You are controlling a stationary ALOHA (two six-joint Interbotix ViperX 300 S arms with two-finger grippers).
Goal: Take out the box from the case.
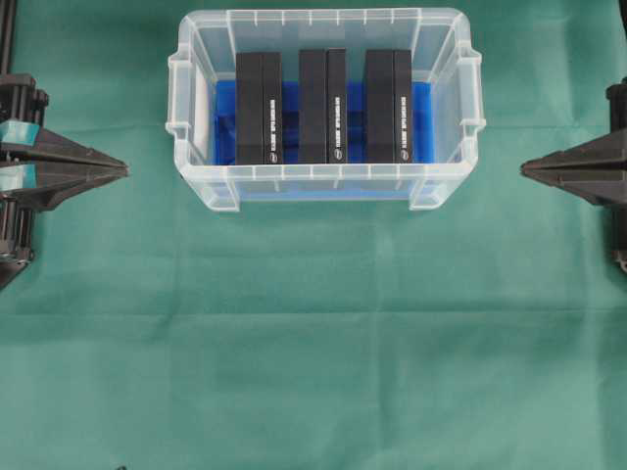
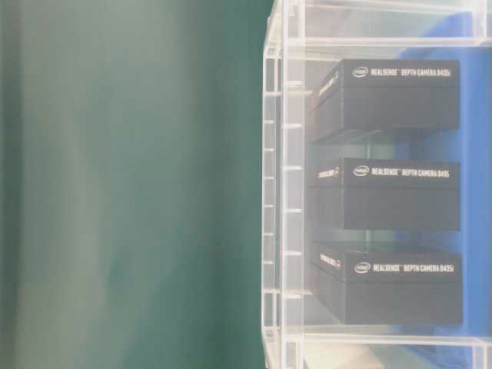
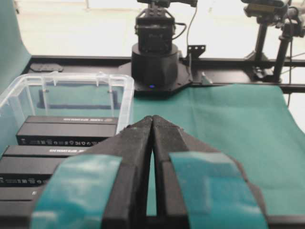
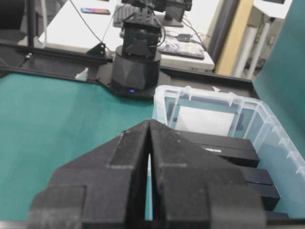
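1. Case (image 1: 324, 191): clear plastic tub on the green cloth (image 1: 313, 343) that covers the desk, at the far middle of the overhead view. Blue lining (image 1: 227, 122) on its floor.
2. Inside the case, three black boxes stand on edge side by side, with narrow gaps showing blue between them: left box (image 1: 258, 108), middle box (image 1: 322, 106), right box (image 1: 388, 106). White lettering on each; the table-level view reads "RealSense Depth Camera D435".
3. All three boxes sit below the case rim. None is lifted or tilted.
4. Left gripper (image 1: 122, 169): left of the case, well apart from it, pointing toward it. Fingers (image 3: 138, 143) pressed together tip to tip, holding nothing. Teal tape on the finger backs.
5. Right gripper (image 1: 525, 167): right of the case, well apart, pointing toward it. Fingers (image 4: 128, 148) closed against each other, holding nothing.
6. Both grippers sit level with the case's near wall in the overhead view; neither touches the case.
7. Wrist views: each shows the opposite arm's base beyond the case.
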